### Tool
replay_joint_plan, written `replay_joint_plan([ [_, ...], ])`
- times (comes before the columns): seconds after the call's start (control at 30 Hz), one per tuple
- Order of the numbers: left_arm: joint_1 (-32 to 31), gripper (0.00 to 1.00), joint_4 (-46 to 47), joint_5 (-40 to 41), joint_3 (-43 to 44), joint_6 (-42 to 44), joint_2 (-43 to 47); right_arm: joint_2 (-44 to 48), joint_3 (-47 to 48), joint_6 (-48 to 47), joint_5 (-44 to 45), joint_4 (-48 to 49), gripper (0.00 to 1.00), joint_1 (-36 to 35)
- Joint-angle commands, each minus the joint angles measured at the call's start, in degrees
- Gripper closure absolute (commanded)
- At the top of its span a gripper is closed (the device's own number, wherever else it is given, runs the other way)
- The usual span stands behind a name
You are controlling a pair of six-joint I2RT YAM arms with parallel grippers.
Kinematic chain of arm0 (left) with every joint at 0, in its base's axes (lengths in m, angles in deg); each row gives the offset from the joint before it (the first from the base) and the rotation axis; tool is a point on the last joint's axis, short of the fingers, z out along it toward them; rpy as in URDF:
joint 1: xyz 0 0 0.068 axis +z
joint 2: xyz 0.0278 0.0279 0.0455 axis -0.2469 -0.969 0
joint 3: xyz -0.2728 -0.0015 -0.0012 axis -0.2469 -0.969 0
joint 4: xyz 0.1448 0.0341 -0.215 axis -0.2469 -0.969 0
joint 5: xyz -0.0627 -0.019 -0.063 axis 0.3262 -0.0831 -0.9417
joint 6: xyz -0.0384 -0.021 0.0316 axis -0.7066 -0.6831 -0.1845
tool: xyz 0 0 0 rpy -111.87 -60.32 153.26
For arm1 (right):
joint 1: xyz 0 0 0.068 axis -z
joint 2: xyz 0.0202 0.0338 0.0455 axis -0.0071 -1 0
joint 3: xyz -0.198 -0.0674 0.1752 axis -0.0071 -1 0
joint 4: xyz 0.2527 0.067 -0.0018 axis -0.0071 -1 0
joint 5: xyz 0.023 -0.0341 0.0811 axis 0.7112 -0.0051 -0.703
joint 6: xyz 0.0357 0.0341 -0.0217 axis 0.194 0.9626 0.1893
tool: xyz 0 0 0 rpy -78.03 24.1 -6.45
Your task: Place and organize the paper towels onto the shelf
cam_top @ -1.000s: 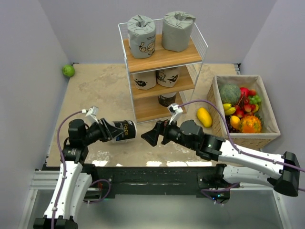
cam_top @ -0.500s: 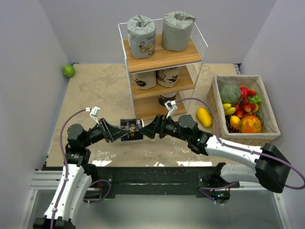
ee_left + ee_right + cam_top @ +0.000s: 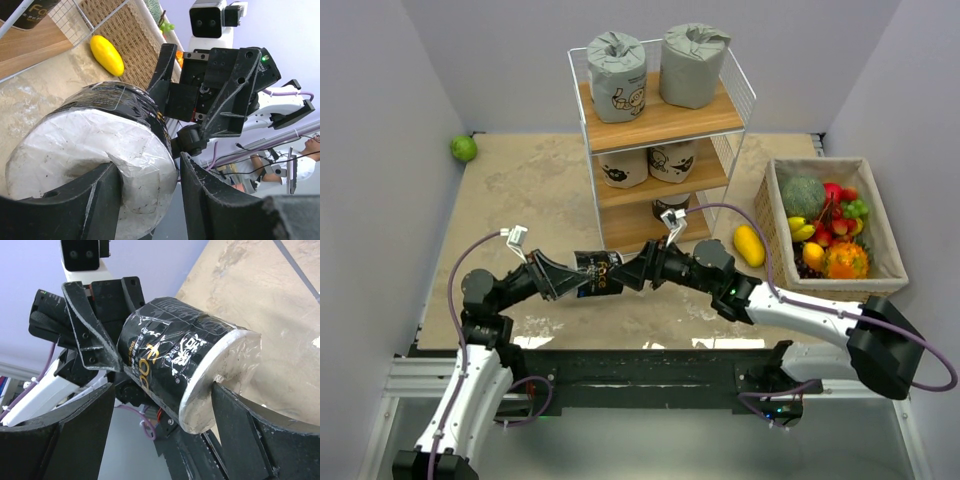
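In the top view, both ends of the held black roll (image 3: 598,273) are partly covered by the left gripper (image 3: 572,278) and right gripper (image 3: 630,272). We cannot tell whether the right one presses it. The second black roll (image 3: 670,208), on the lowest board of the shelf (image 3: 660,125), is mostly hidden. The left wrist view cuts it off at 11 o'clock.

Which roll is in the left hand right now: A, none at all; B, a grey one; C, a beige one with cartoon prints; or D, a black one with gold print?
D: the left hand is clamped on a black roll with gold lettering, and the right hand sits open around its other end.
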Motion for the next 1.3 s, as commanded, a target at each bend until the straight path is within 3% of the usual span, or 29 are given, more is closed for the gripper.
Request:
replay_joint_plan([
  [0.0, -0.54, 0.48, 5.84, -0.22, -1.04, -2.98, 0.19, -1.74, -0.09, 2.96, -4.24, 11.47, 0.2, -0.32],
  [0.1, -0.62, 0.52, 10.48, 0.13, -3.76, -8.05, 0.11, -2.53, -1.05, 3.67, -5.93, 14.73, 0.22, -0.23],
  [0.23, -0.62, 0.57, 24.35, -0.22, -6.94, -16.95, -0.59, 0.62, -2.37, 0.87, -4.88, 12.21, 0.22, -0.23],
  [0.37, -0.71, 0.64, 24.3, -0.22, -5.71, -17.84, -1.12, 3.0, -2.2, -0.73, -4.17, 8.77, 0.21, -0.23],
  [0.63, -0.71, 0.64, 34.74, -0.13, -5.71, -25.22, -2.09, 4.41, -3.25, 1.38, -5.13, 10.08, 0.17, -0.23],
  [0.87, -0.71, 0.62, 35.46, -1.19, -3.95, -25.4, -3.23, 3.62, -3.25, 3.84, -6.11, 10.62, 0.14, -0.23],
  [1.07, -0.71, 0.62, 33.0, -1.63, -2.2, -23.2, -3.76, 4.85, -2.2, 2.97, -5.05, 5.36, 0.2, -0.32],
  [1.17, -0.71, 0.62, 30.02, -1.63, -1.05, -19.97, -3.93, 7.66, -2.55, 2.35, 0.65, -2.63, 0.12, -0.23],
  [1.27, -0.71, 0.62, 25.45, -1.71, -0.08, -17.41, -3.85, 8.28, -2.9, 1.39, 0.23, -1.96, 0.11, -0.23],
])
